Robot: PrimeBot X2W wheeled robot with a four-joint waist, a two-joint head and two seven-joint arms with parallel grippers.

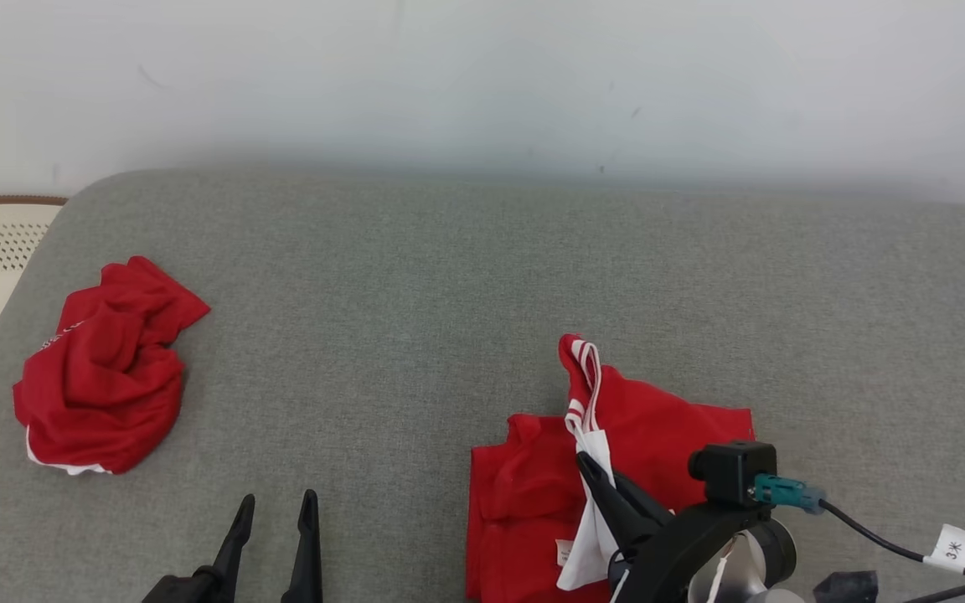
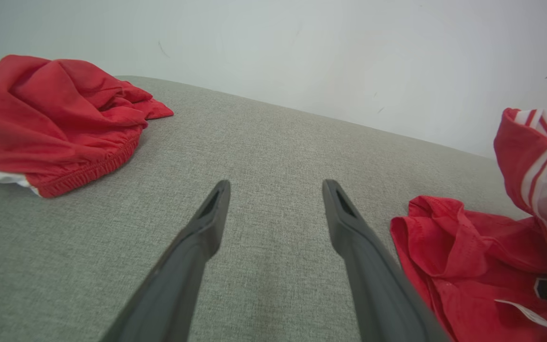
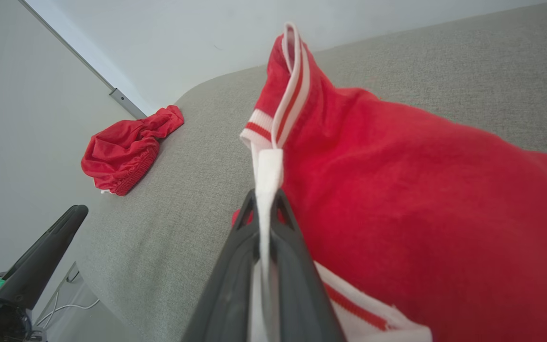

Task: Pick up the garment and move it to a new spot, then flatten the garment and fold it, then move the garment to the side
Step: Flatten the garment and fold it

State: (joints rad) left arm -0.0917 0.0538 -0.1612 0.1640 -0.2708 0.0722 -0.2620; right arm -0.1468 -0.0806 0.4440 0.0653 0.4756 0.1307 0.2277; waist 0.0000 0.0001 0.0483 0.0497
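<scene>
Right end effector (image 3: 264, 199) pinches the white trim (image 3: 268, 171) of the garment (image 3: 397, 213), left end effector (image 2: 276, 190) spread and empty; that narrow trim may slip free on lifting.

The left hand (image 1: 277, 502) is at the lower left of the head view. Its two dark fingers (image 2: 207, 223) point up that view and stand wide apart, with nothing between them. The right hand (image 1: 598, 477) is at the lower right, turned so that it points up and to the left. Its two fingers are pressed together and pinch a white strip of the garment (image 1: 658, 435). Behind them the black wrist (image 1: 683, 536) bends toward the lower edge.
</scene>
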